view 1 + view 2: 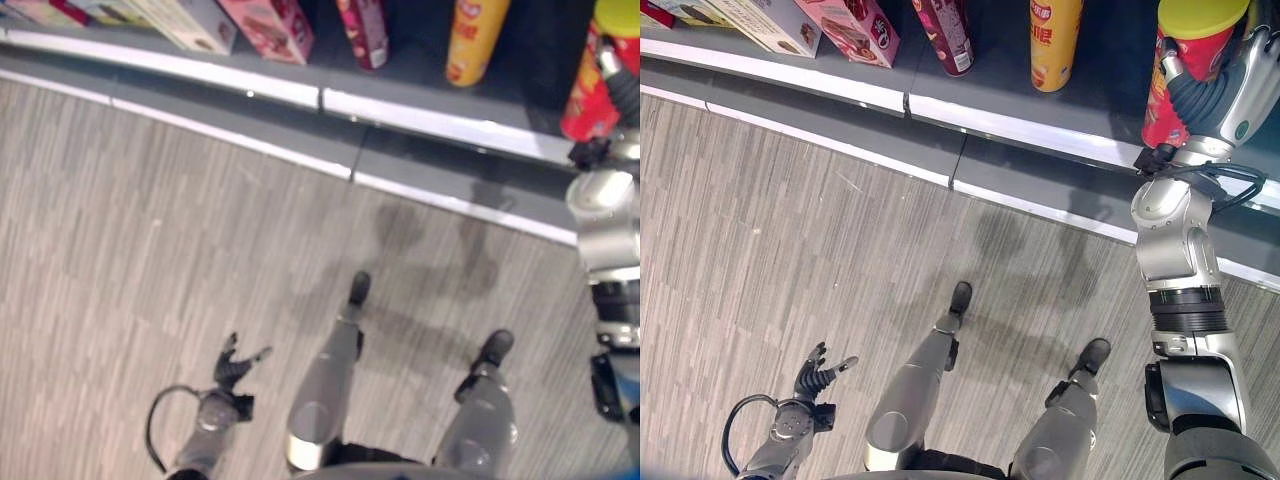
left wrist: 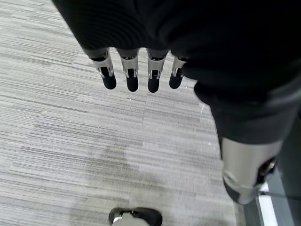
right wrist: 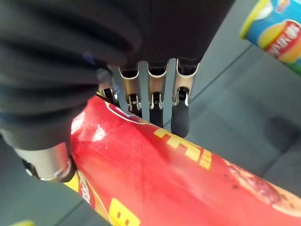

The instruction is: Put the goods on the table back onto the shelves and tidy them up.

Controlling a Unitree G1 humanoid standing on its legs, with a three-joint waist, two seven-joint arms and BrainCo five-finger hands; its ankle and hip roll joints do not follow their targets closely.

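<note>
Left hand: we saw our left hand (image 1: 818, 378) low beside us over the bare floor (image 1: 150, 230), fingers loosely spread and holding nothing, well apart from the shelf.
Shelf row: on the shelf (image 1: 940, 105) we saw, from the left, slanted boxes (image 1: 855, 28), a dark red can (image 1: 945, 35) and a yellow can (image 1: 1053, 40), all standing back from the white front rail.
Red can: the red can (image 1: 1175, 80) with the yellow lid stood at the right end of that row, tilted, its long axis off vertical, just behind the rail.
Right hand: our right hand (image 1: 1220, 85) was wrapped round the red can from its right side; in the right wrist view the fingers (image 3: 179, 110) curled against the red wall.
Nearer arm: the right, clearly; the left was far off.
Key relation: we judged the can was at or just over the shelf floor, so release turned on whether its base sat flat, which we could not tell.
Neighbour: a blue and yellow can (image 3: 277, 33) lay close beyond it.
</note>
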